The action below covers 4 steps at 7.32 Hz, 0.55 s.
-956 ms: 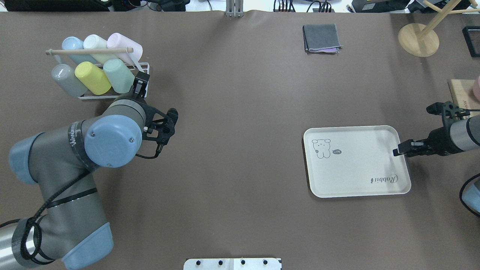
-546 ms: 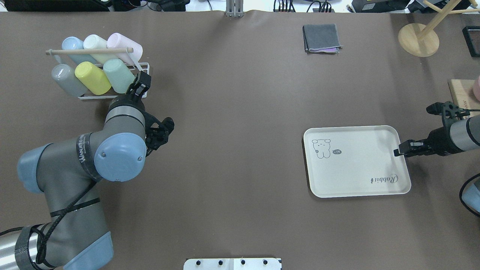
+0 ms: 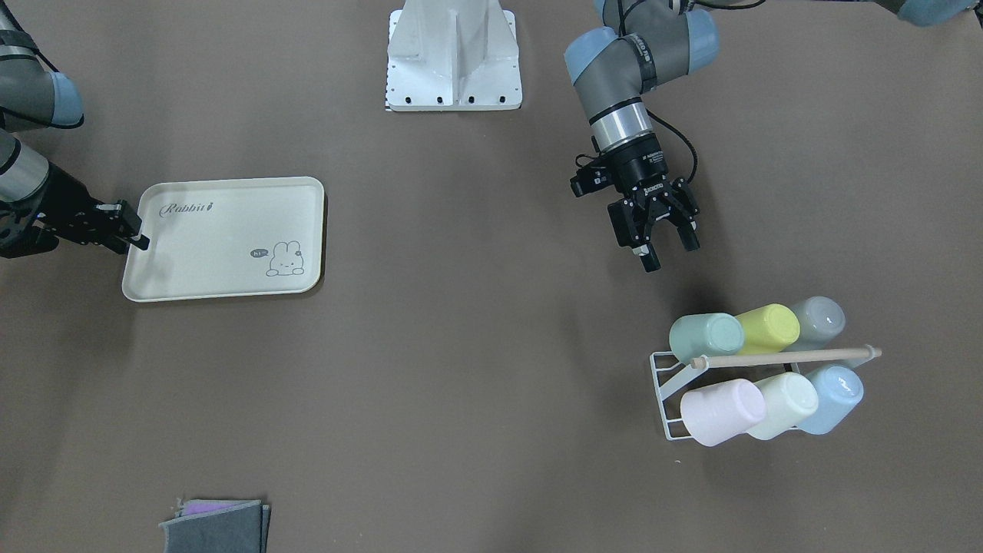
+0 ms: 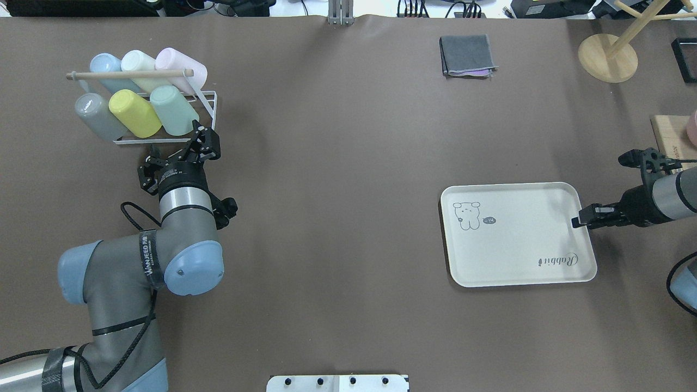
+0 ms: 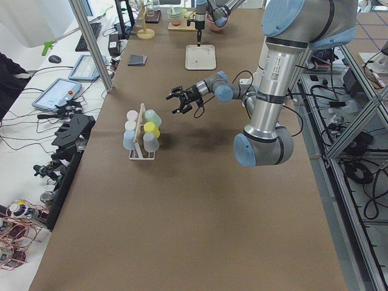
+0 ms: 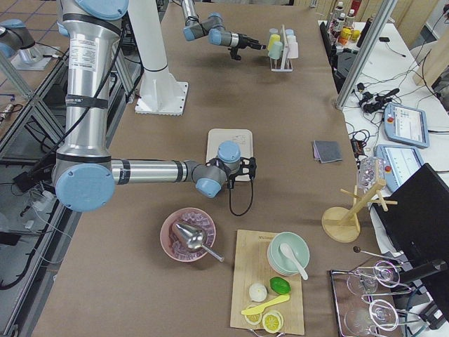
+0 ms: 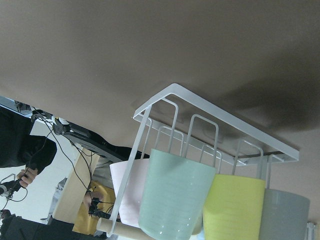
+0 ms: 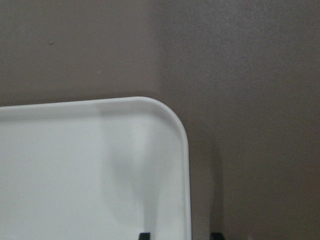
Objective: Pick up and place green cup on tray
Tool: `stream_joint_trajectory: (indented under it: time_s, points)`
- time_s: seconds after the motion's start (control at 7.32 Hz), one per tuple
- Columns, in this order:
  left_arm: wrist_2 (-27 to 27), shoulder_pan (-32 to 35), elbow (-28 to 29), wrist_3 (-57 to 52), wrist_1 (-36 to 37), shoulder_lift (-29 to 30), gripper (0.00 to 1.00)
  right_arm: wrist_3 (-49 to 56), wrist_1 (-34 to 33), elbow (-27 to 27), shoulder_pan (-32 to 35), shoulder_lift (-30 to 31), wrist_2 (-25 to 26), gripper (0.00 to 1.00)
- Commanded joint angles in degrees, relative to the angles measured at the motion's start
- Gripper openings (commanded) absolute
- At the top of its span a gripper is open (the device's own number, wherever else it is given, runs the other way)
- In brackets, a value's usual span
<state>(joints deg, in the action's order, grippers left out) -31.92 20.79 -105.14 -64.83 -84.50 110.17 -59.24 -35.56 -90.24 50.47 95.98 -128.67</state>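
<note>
Green cup (image 4: 173,110): mint-sage matte tumbler, no handle, slight taper. It sits tilted on a wire rack (image 4: 209,103), mouth end low on the rack, closed end raised. It lies just ahead of that gripper's spread fingers, apart from them and not held. It fills the lower middle of the left wrist view.

Tray (image 4: 517,256): cream-beige rectangle with rounded corners, a raised rim, grey "Rabbit" script and a bunny drawing. It lies flat. The right gripper (image 4: 576,220) is at one short edge near its middle, one tip over the tray floor and one outside the rim; contact unclear. The tray is well apart from the left gripper.
</note>
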Motion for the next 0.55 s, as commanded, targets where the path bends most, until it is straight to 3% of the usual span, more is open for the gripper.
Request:
stream_joint_trajectory:
  time_s: [0.0, 0.14, 0.41]
  points:
    - [3.0, 0.12, 2.65, -2.13, -0.32, 0.14, 0.99, -0.18, -0.29, 0.15, -0.1, -0.87, -0.09, 0.49]
    - [3.09, 0.13, 5.19, -2.05, -0.49, 0.4, 0.99, -0.35, -0.21, 1.02, -0.19, -1.66, -0.09, 0.44]
    - [4.06, 0.21, 8.61, -1.61, -2.85, 0.75, 0.99, -0.35, -0.21, 1.11, -0.19, -1.67, -0.35, 0.13]
